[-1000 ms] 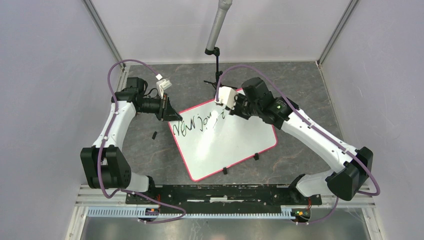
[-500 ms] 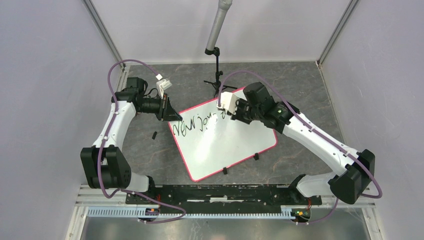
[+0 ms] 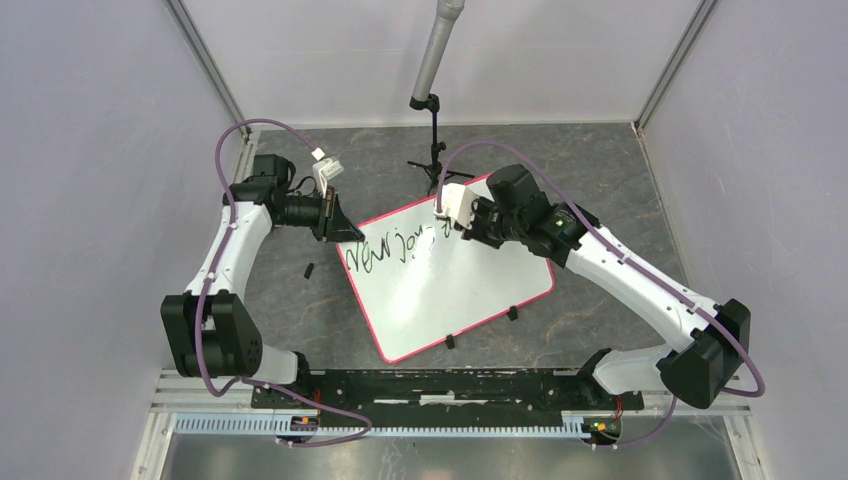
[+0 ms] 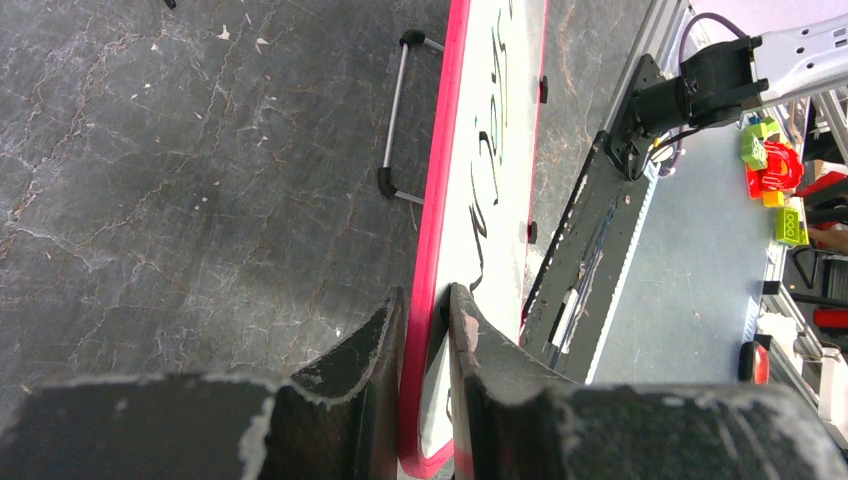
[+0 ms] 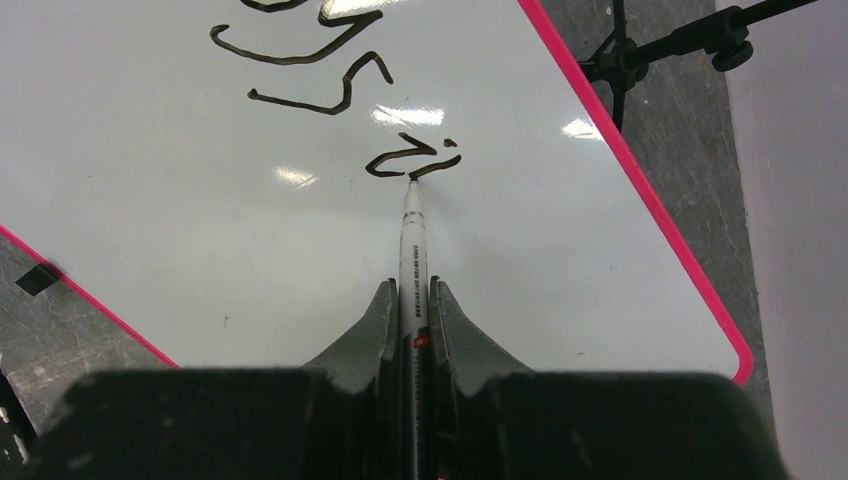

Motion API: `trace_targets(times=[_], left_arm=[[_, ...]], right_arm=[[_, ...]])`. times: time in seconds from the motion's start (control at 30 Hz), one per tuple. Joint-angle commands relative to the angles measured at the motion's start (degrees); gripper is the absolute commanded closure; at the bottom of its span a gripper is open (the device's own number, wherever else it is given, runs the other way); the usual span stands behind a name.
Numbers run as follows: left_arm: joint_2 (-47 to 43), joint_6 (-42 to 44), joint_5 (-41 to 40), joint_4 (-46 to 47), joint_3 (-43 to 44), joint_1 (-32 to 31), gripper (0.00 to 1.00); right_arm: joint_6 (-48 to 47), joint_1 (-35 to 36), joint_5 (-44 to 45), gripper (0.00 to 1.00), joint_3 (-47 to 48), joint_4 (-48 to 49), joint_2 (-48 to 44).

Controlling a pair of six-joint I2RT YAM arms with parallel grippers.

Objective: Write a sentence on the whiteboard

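The whiteboard, white with a pink-red rim, lies slanted on the dark table. My left gripper is shut on its left corner. In the left wrist view the rim runs between the two black fingers of that gripper. My right gripper is shut on a white marker. The marker's tip touches the board at fresh black strokes. The sentence shows as black cursive words across the board's upper part, also seen in the right wrist view.
A black tripod with a grey pole stands just behind the board's far corner. A small black piece lies on the table to the board's left. Black clips sit on the board's near rim. Walls close in on both sides.
The right gripper has shifted a little lower over the board's top with the marker, and new strokes have appeared there. The left gripper has held still.
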Motion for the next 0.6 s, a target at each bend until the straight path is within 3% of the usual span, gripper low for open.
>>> trace_targets(times=[0.0,0.57], left_arm=[[0.1,-1.0,-4.2,0.0,-0.7,-1.7,0.97],[0.3,-1.1,-4.2,0.0,-0.6,-1.7,0.98]], right_arm=[[0.8,-0.5,3.3,1.00,3.0,2.3,0.8],[0.2,-2.1,3.1,1.00,0.6,0.8,-0.7]])
